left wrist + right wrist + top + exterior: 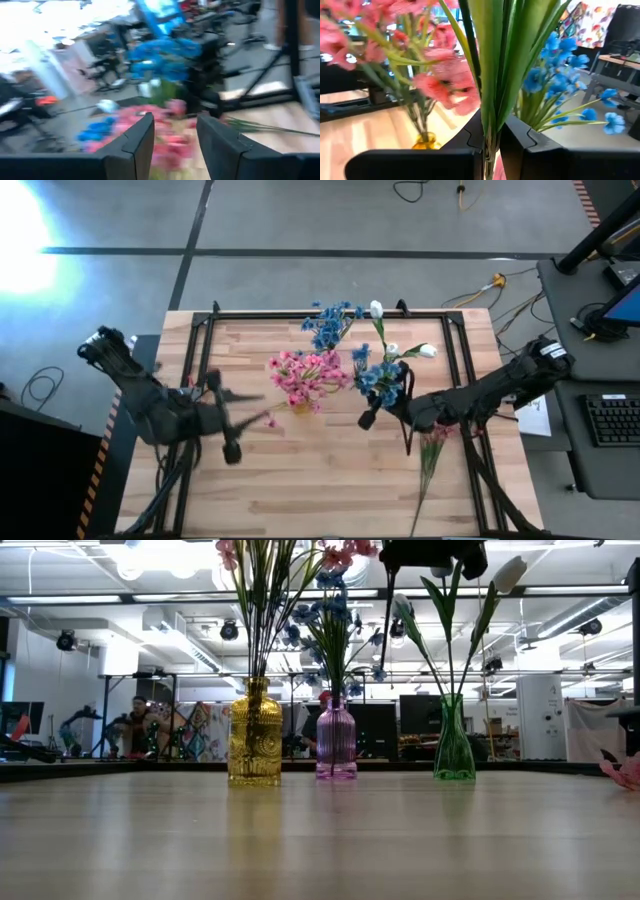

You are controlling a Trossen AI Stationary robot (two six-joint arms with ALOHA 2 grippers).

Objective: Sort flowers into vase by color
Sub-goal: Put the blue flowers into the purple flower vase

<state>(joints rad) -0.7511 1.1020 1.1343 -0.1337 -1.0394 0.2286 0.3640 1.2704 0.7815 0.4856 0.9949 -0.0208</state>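
**Right gripper holds a green stem near the vases**

Closest to you, in the right wrist view, your right gripper [490, 137] has its fingers narrowed onto a green stem [492, 65] with long leaves. From above, that gripper [368, 418] sits near the tabletop's middle, just beside the blue flowers [380, 377].

Your left gripper [232, 448] hovers toward the left edge, fingers [140, 140] parted slightly and holding nothing.

Three vases line up toward the far edge: a yellow vase [255, 735] with pink flowers [305, 375], a purple vase [336, 740] with blue blossoms [330, 322], and a green vase [454, 740] with white buds [376, 309].

A pink spray [432, 442] lies flat near the right edge.
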